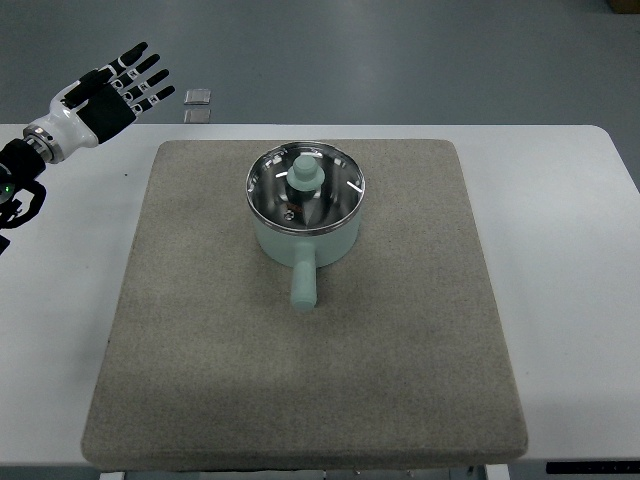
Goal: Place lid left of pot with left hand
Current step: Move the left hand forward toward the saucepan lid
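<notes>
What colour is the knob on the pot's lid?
Pale mint green, matching the pot. The knob shows clearly in the top view, the only one.

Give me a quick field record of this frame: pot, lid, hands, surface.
pot: pale green pot near mat centre, handle pointing toward the camera
lid: glass lid on the pot, green knob up
left hand: left hand raised at upper left, fingers spread, holding nothing, far from the lid
right hand: not in view
surface: grey mat on white table
task state: lid not yet lifted
</notes>
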Tool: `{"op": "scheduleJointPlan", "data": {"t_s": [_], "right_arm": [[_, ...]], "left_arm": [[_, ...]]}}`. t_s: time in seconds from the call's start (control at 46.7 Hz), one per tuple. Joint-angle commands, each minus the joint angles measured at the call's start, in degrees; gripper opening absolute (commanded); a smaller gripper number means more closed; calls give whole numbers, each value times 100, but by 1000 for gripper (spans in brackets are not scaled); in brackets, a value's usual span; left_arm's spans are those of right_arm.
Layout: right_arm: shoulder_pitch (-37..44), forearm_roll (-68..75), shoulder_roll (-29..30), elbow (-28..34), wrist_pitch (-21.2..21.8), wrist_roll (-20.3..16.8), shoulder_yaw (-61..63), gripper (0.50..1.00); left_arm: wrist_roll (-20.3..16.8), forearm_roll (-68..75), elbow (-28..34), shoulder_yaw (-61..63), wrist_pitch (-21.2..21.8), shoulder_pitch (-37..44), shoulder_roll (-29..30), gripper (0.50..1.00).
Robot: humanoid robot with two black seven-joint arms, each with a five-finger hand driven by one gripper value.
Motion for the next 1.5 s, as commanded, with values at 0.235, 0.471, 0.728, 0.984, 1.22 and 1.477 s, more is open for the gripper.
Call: {"op": "scheduleJointPlan", "data": {"t_s": [0.235,0.471,0.728,0.984,1.22,1.477], "right_arm": [[0,0,0,0,0,0,0,924],[0,0,0,0,0,0,0,924],[0,0,0,0,0,0,0,924],[0,0,0,0,0,0,0,924],[0,0,0,0,0,0,0,924],[0,0,0,0,0,0,0,924]], "left_arm": [[-9,-27,89,17,0,-126,5,996],[-9,0,160,123,0,-223,49,996],[-9,26,142,316,0,-223,120,996],[-18,710,168,334,0,-241,251,994],[-44,1810,186,343,0,-434,331,992],[-176,2890,107,334,0,-680,454,992]]}}
